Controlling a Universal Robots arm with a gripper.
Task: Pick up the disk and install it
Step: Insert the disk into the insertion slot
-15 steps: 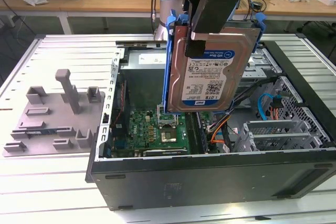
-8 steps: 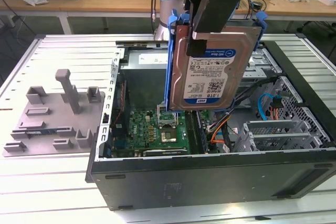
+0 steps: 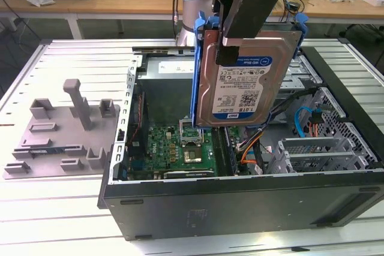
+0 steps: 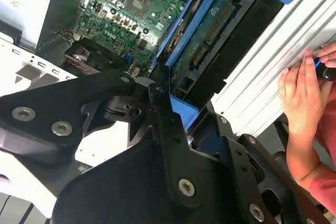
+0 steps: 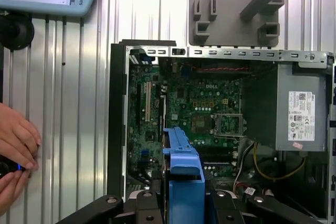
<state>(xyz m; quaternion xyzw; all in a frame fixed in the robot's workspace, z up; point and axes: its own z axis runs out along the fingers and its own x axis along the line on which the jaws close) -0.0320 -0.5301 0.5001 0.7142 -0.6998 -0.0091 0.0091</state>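
The black hand is clamped shut on the upper edge of the disk and holds it on edge in the air above the open computer case. In the exterior view the disk's broad silver metal face is turned to the camera, with a white-and-blue label across it and a blue plastic rail bracket running down its sides.

In the second wrist view the hand shows matte black links with bright screw heads. Its jaws press on the disk from both sides, and beyond them is the disk's green circuit-board underside.

Below, the case is a dark sheet-metal box lying on its side, with a green motherboard on its floor. It rests on a ribbed aluminium tabletop. Beside it, toward the exterior view's left, lies a grey plastic fixture plate with blocky upright posts. A person's fingers rest on the tabletop just beside the case.
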